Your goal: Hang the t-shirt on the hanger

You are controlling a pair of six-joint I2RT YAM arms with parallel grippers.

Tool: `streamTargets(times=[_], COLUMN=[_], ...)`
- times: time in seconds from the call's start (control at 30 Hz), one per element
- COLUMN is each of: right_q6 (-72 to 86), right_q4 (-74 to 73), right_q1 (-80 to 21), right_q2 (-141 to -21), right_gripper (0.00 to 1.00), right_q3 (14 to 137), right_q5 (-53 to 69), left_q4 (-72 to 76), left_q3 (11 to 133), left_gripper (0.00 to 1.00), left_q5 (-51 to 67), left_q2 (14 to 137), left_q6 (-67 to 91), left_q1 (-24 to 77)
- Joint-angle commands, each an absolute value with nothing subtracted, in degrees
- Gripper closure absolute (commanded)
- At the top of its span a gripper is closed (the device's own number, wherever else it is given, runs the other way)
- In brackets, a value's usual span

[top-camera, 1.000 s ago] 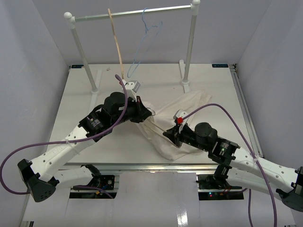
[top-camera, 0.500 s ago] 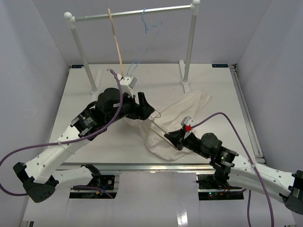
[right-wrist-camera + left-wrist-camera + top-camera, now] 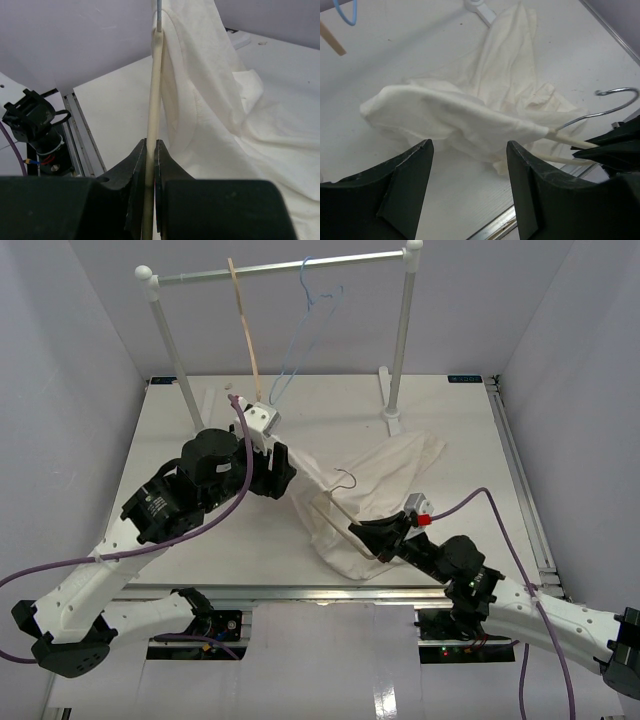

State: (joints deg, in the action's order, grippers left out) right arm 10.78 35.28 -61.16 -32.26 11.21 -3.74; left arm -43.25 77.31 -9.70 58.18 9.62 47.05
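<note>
The cream t-shirt (image 3: 390,472) lies crumpled on the table's right half, and part of it is draped over one arm of the pale wooden hanger (image 3: 343,523). The hanger's silver hook (image 3: 346,478) sticks out of the cloth. My right gripper (image 3: 372,534) is shut on the hanger's bare arm (image 3: 155,90), with the t-shirt (image 3: 235,100) behind it. My left gripper (image 3: 281,471) stands open just left of the cloth and holds nothing. In the left wrist view the left gripper (image 3: 469,147) hovers before the t-shirt (image 3: 455,115), and the hook (image 3: 615,97) shows at the right.
A clothes rack (image 3: 280,270) stands across the back of the table, with its foot (image 3: 392,416) near the t-shirt's far end. A tan wooden hanger (image 3: 246,330) and a blue wire hanger (image 3: 310,320) hang on it. A metal rail (image 3: 300,591) runs along the near edge.
My left gripper has opened, let go of the t-shirt and drawn back to the left. The right gripper has kept hold of the hanger, and the hook now shows.
</note>
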Motion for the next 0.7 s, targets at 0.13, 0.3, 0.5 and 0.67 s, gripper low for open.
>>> streamTargets(times=[0.13, 0.3, 0.5, 0.67], right_q6=[10.4, 11.3, 11.7, 12.0], right_q4=[41.2, 39.8, 40.5, 41.0], right_q1=[-61.4, -61.4, -61.4, -61.4], right_q2=[-27.5, -27.1, -27.7, -28.7], right_gripper=[0.92, 0.92, 0.92, 0.92], right_q3=[14.9, 16.0, 16.2, 16.5], right_q5=[-4.6, -2.9, -2.1, -1.4], left_q4=[-42.3, -35.3, -29.3, -29.7], left_q3=[71.5, 68.3, 65.3, 64.6], left_gripper=[0.31, 0.31, 0.33, 0.41], left_q5=[-13.2, -15.9, -12.7, -15.5], left_q2=[55.9, 54.9, 54.2, 55.4], left_q6=[10.8, 14.7, 21.7, 24.4], left_q1=[47.2, 47.2, 47.2, 47.2])
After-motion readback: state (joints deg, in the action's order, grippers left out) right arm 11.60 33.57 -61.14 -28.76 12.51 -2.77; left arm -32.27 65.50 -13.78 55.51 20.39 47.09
